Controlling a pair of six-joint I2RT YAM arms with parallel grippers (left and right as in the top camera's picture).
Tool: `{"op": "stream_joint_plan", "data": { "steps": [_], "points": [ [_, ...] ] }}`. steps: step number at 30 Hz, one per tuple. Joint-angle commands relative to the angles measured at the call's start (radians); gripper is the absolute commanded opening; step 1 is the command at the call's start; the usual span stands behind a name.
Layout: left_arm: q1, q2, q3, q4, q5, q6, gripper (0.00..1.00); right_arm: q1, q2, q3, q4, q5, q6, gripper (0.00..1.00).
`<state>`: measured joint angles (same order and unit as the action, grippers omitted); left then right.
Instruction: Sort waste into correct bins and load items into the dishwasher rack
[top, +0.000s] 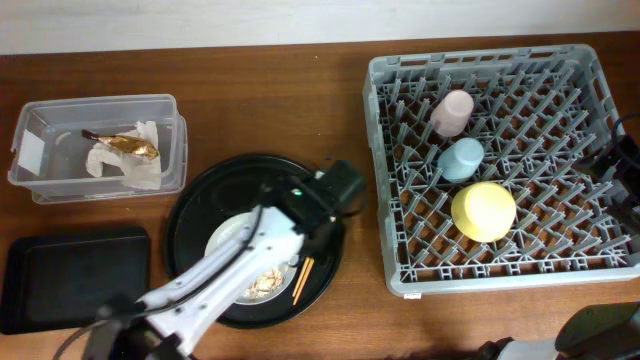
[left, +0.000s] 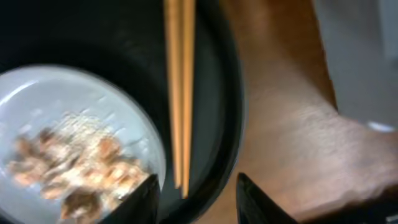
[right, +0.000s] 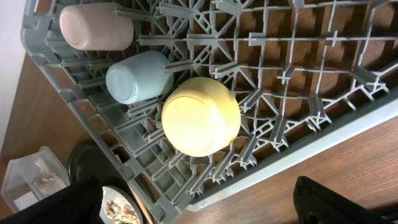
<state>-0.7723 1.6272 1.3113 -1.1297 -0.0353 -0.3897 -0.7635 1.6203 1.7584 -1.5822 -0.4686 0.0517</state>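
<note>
Starting at the far left, well away from either gripper: the flat black tray (top: 75, 275) sits at the near table edge. The clear box (top: 170, 150) behind it has the crumpled napkin (top: 125, 168) and shiny gold-brown wrapper (top: 128, 146) inside.

Next over is the round black tray (top: 195, 215), with the left arm reaching across it. The left gripper (left: 196, 202) has its fingers spread and nothing between the pads. In the wrist view it hangs right over the near ends of the chopsticks (left: 179, 93), which lie side by side on the round tray and run straight away from the fingertips. Just off its left finger is the pale plate (left: 74, 93) with the food scraps (left: 74, 168) heaped on it. The wrist shot is blurry, so I can't tell whether the fingers touch anything.

Off its right finger there's bare table (left: 292, 124), then the rack (top: 380, 200). Inside the rack are the pink cup (top: 452, 112), the light-blue cup (top: 461, 158) and the yellow bowl (top: 484, 211), the bowl mouth down, all in a row on the pegs.

The right gripper (right: 196, 186) is out by the rack's right side, fingers wide apart and empty, with the bowl in front of it.
</note>
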Motion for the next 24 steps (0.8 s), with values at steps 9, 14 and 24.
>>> {"op": "stream_joint_plan", "data": {
  "steps": [9, 14, 24],
  "points": [
    [-0.024, 0.251, 0.003, 0.211, -0.014, 0.082, 0.4, -0.003, -0.015, 0.019, 0.0, 0.01, 0.001, 0.98],
    [-0.023, 0.313, 0.0, 0.243, -0.015, 0.092, 0.38, -0.003, -0.015, 0.019, 0.0, 0.01, 0.001, 0.98],
    [-0.023, 0.305, 0.008, 0.23, -0.094, 0.092, 0.36, -0.003, -0.015, 0.019, 0.0, 0.01, 0.001, 0.98]
  ]
}}
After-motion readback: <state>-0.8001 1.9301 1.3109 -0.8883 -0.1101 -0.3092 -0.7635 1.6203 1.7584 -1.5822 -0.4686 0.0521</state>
